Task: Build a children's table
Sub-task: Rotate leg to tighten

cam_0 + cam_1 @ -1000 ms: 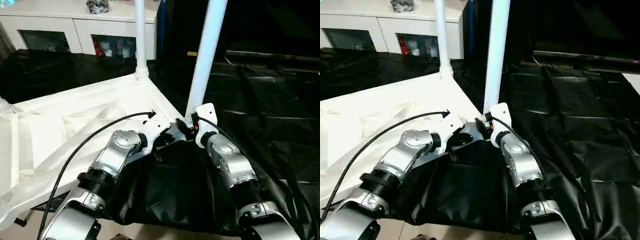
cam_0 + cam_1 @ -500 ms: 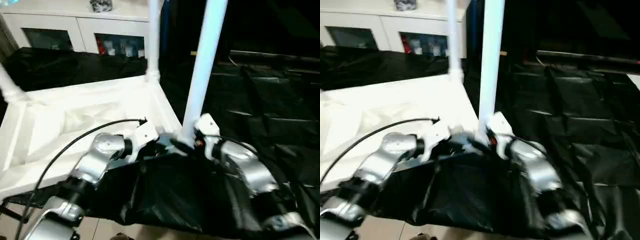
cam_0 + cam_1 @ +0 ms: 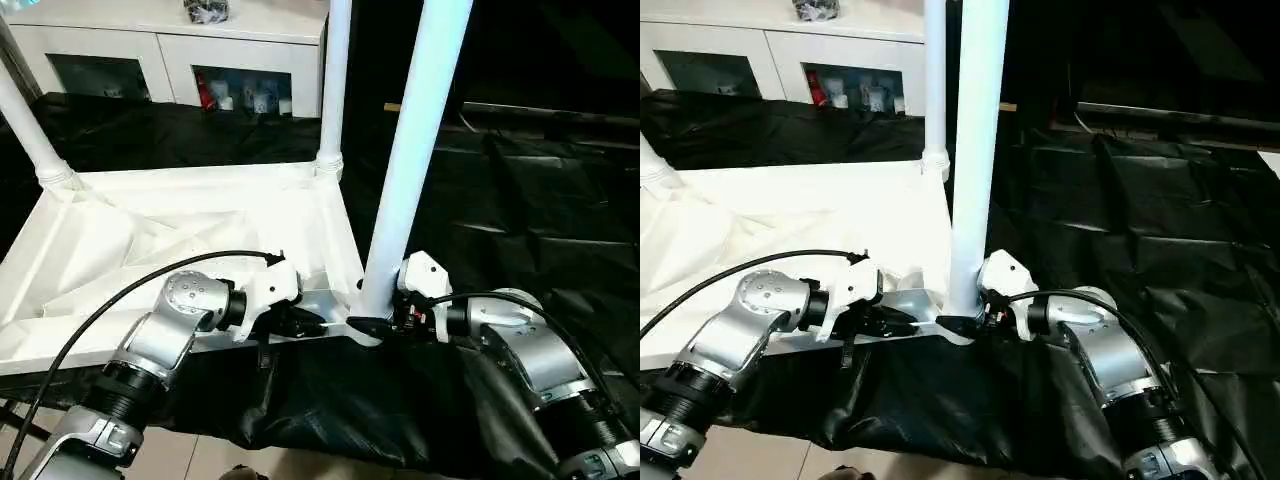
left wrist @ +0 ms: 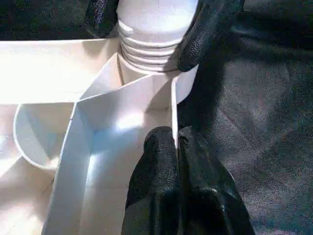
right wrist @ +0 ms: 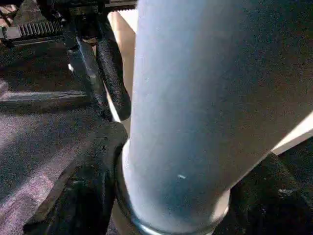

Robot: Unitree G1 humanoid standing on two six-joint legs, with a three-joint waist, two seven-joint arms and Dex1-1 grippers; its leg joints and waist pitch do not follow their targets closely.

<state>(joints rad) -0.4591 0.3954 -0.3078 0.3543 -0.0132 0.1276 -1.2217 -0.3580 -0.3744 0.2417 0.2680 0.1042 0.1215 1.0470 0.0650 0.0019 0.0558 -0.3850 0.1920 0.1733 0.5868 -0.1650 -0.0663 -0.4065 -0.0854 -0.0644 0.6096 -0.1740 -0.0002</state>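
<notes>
Our left gripper point(image 4: 177, 147) has its jaws pressed together on the thin raised rim of the white plastic rectangular table top point(image 3: 180, 225), which lies upside down with its ribbed underside facing up; one black finger point(image 4: 156, 161) sits inside the rim wall and the other outside it. Our right gripper point(image 3: 385, 322) has its jaws spread around the base of the nearest long white tapered tube leg point(image 3: 410, 160), one black pad point(image 5: 85, 191) on each side of the tube, just above the rounded corner socket point(image 4: 146, 54) where the ribbed end of the leg enters the top. From the left wrist, those right fingers show at either side of the threaded collar, close beyond our own jaws.

The two grippers meet at the same near corner of the top, the left one along the rim just beside the socket, the right one on the leg itself. That leg stands upright. Beyond the jaws, a second white leg point(image 3: 333, 80) rises from the far corner socket, and a third point(image 3: 25, 120) slants up from the corner well away on the left gripper's side.

The top rests on a worktop draped in crumpled black plastic sheeting point(image 3: 540, 230). Further out stands a white cabinet with glass doors point(image 3: 150, 60).
</notes>
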